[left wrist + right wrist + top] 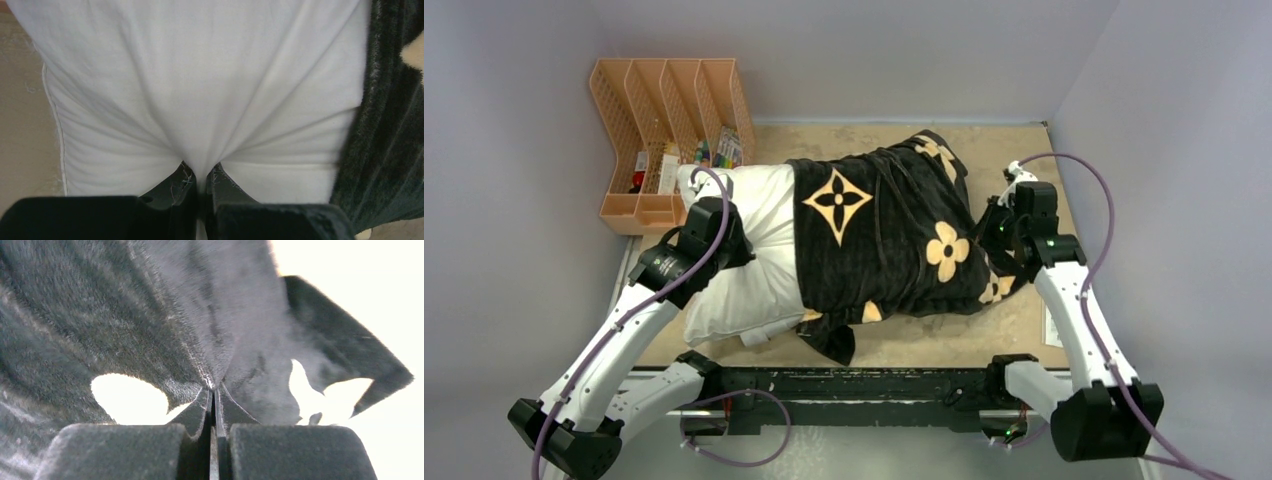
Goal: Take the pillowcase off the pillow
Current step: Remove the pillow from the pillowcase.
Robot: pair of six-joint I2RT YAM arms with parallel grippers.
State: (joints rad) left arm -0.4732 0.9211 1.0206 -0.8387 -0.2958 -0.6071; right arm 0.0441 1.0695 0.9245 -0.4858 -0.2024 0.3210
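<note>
So here's where I'm at. My left arm stretches from its near-left base up and across to the right, with the wrist bent over the bare left end of the pillow (759,255). On the left wrist cam, the left gripper (200,172) is pinched tight on a fold of the white fabric, and creases fan out from the pinch.

My right arm rises from the near-right base and folds at the elbow, its wrist turned left toward the right edge of the pillowcase (894,235). The right gripper (214,392) is squeezed together on a bunch of the black plush, which puckers up right at the tips.

The pillow lies across the middle of the tabletop (1024,335). The pillowcase covers its right part, and the left part sticks out white and wrinkled. A loose black flap hangs out along the near edge. There's an orange file organizer (664,105) in the far left corner, just beside the pillow's far-left end.
</note>
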